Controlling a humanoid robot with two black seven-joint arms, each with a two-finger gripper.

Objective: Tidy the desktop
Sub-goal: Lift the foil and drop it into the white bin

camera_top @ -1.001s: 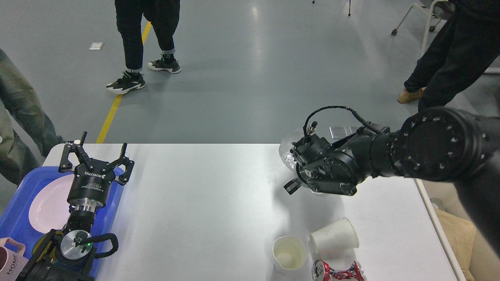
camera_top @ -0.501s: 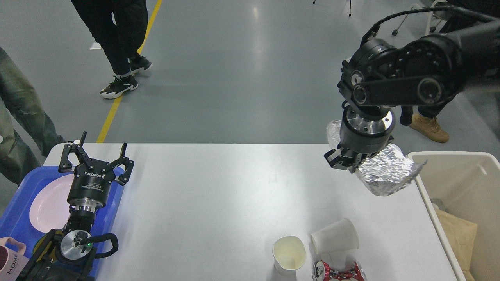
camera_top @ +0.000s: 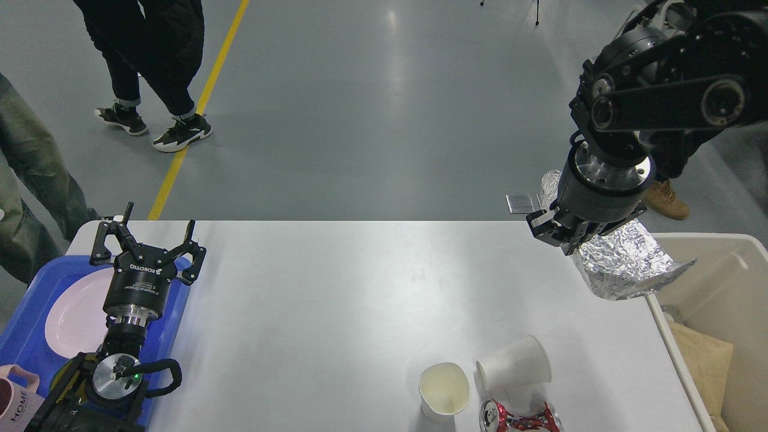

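Foil, crumpled, silver, one sheet (camera_top: 627, 264): clenched in the right gripper (camera_top: 570, 240) and hanging below and to the right of it, over the far right corner of the desk (camera_top: 336, 312). Change noted: a second ago this gripper sat low over the desk's far middle-right with the foil bunched under it; half a second ago it had lifted and swung right; now it is further right and slightly higher, and the foil's trailing tip reaches over the rim of the beige bin (camera_top: 720, 282) standing just beside the desk's right edge. Judged meaning: the foil is off the desk and the drop into the bin is close, though not yet made. Desk: white, rectangular, rounded corners, long axis running left to right across the view, short axis near to far; its near edge lies out of view. Foil's long axis runs from the gripper down and right, tip pointing at the bin. Remaining on the desk, near right: upright paper cup (camera_top: 444, 390), tipped paper cup (camera_top: 516, 363) with its mouth to the right, crushed red can (camera_top: 519, 417). Left gripper (camera_top: 147, 243): released, fingers spread, empty, unmoved over the blue tray (camera_top: 24, 330) holding a pale pink plate (camera_top: 72, 315).
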